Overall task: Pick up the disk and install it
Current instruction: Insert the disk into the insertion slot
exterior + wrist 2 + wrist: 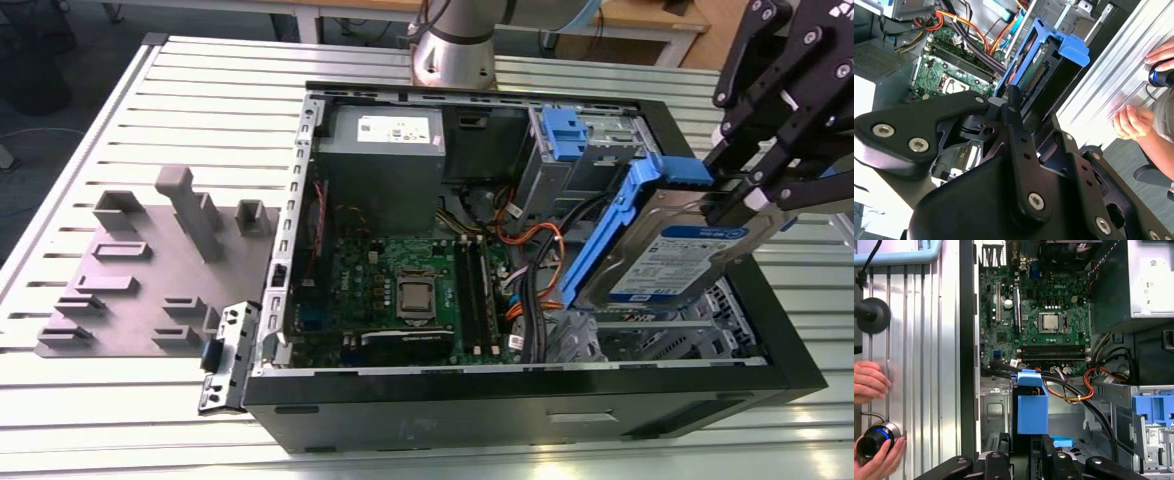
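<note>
Table: a slatted metal bench (200, 80) stood under everything, with bare slats along both sides of the case.
Case: an open black computer case (534, 385) lay on its side. Inside it were a green motherboard (400, 290) and a grey power-supply box (380, 160).
Fixture: a grey plate with upright blocks (134, 270) sat just beside the case, on the exterior view's left.
Gripper: the black gripper (731, 205) hung over the case's corner at the exterior view's right, its fingers clamped on the disk's upper end.
Disk: the disk (667, 255) was a silver-grey slab with a white-and-blue label and blue rails. It was held steeply tilted, its lower end down inside the case above the metal drive cage (654, 335).
Exterior view alone: it showed the label face, and a second blue-fronted unit (567, 135) in the far bay.
Second wrist view alone: it showed the disk's connector edge (1036, 75) and the blue tab jutting from the disk's end.
First wrist view alone: the disk appeared edge-on as a blue block (1032, 407).
Room: orange and black cables (534, 235) ran close along the motherboard side of the disk. The case's wall rim (787, 330) stood near its other side, and the cage below it was open.
Hands: a person's hands (869, 382) rested on the bench outside the case, one of them holding a small black cylinder (874, 440).
</note>
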